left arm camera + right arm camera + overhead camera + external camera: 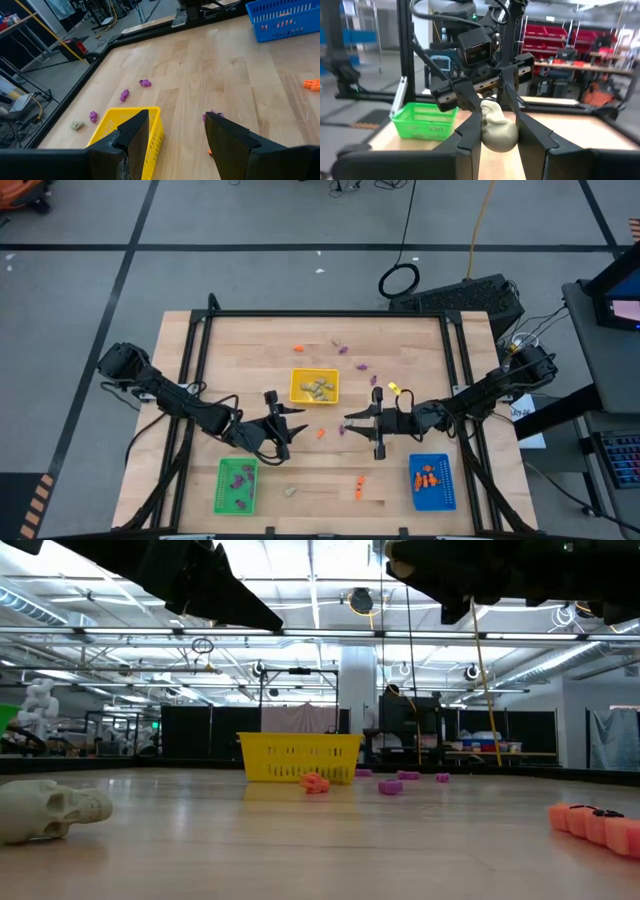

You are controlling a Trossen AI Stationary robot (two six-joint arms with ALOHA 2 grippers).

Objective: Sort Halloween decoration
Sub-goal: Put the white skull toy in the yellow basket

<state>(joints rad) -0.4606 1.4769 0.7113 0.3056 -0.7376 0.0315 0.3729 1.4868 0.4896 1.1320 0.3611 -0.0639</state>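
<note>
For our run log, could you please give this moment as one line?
left end effector: open, empty, near yellow tray | right end effector: shut on pale skull | orange bits: blue tray | purple bits: green tray

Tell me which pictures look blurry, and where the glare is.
Low view: bright ceiling lights glare, arms overhead are black shapes, and the near skull is soft. Right wrist view: the held skull is soft, the green tray and room behind hazy. Left wrist view: the near fingers are blurred. High view: evenly lit.
</note>
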